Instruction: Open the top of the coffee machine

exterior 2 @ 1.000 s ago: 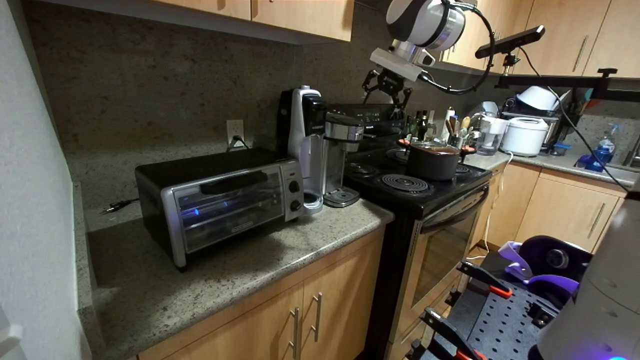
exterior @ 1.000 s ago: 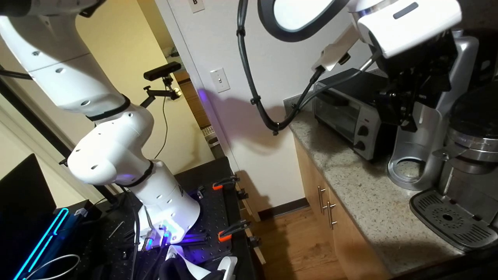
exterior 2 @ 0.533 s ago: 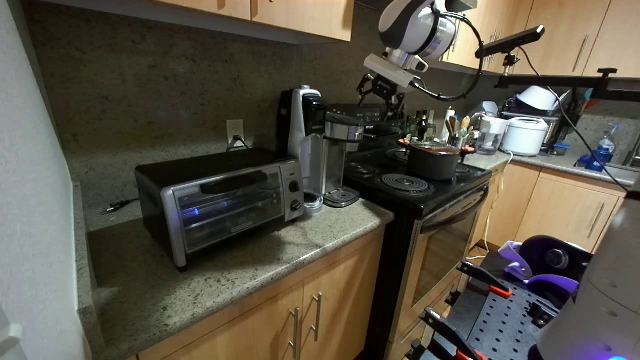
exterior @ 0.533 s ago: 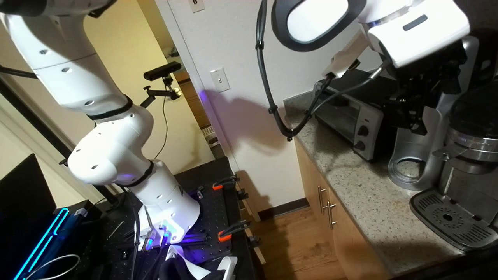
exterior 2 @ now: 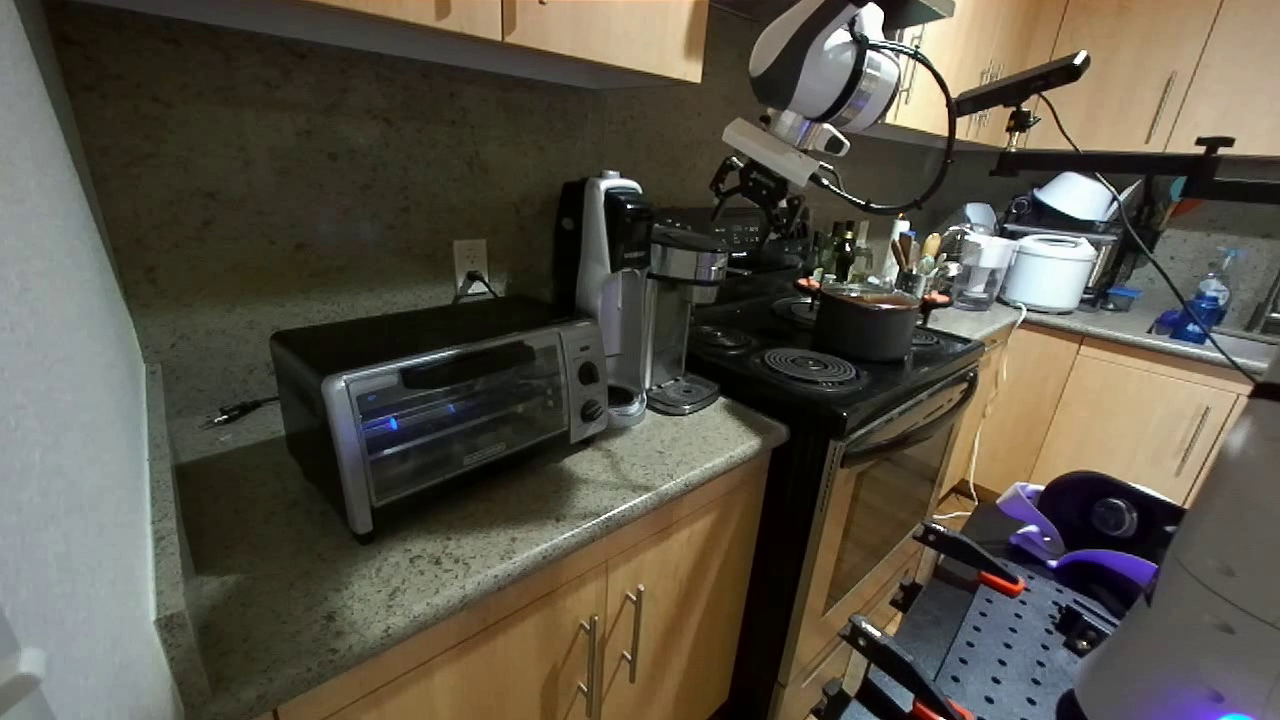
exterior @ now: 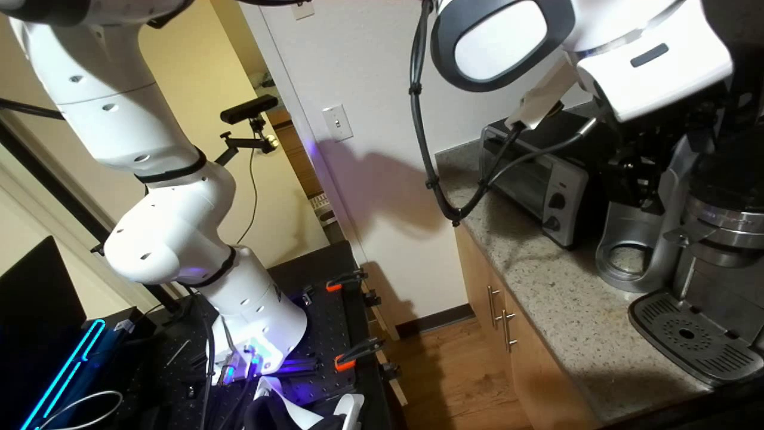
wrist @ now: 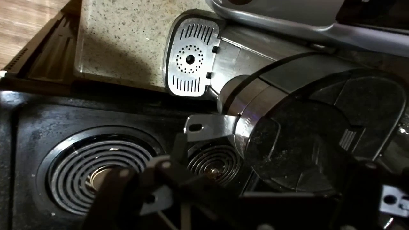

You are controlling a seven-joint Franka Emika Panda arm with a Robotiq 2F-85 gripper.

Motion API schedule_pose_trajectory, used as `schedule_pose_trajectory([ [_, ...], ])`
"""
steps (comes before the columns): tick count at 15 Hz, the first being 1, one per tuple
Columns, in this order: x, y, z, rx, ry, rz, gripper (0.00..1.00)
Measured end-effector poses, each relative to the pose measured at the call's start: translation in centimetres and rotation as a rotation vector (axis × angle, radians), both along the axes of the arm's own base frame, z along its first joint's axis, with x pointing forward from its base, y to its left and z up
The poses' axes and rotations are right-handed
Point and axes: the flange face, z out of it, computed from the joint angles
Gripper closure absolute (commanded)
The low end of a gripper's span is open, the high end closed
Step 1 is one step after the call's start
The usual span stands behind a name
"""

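Observation:
The coffee machine appears to be the lower steel machine (exterior 2: 665,335) with a drip tray (wrist: 190,57); it also shows in an exterior view (exterior: 725,280). Its top is a rounded dark lid (wrist: 297,137) with a silver band (exterior 2: 690,265) and a flat silver tab (wrist: 212,127) in front. The lid looks shut. The tall silver-and-black machine (exterior 2: 598,250), with a ring base (exterior: 630,263), stands beside it. My gripper (exterior 2: 752,215) is open and empty, with its fingers spread above the stove's back and beside the lid. In the wrist view the fingers (wrist: 276,166) are dark and blurred; contact cannot be told.
A toaster oven (exterior 2: 460,410) stands on the counter (exterior 2: 500,560) beside the tall machine. The stove (wrist: 28,153) with coil burners adjoins the steel machine. A dark pot (exterior 2: 868,328) stands on it. Cabinets (exterior 2: 600,35) hang above the counter. My arm's cable (exterior: 421,131) loops near the wall.
My arm and gripper have moved lower and closer to the steel machine, shifting left and down in an exterior view. The fingers stay spread. The appliances have not moved.

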Motion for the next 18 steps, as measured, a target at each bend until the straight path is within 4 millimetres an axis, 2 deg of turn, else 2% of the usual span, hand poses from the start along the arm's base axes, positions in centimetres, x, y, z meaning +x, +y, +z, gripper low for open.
schedule_pose_trajectory([
  [5, 0.6, 0.8, 0.6, 0.036, -0.071, 0.107, 0.0],
  [9, 0.7, 1.4, 0.4, 0.046, -0.071, 0.167, 0.0],
  [18, 0.7, 1.2, 0.3, 0.047, -0.077, 0.161, 0.0],
])
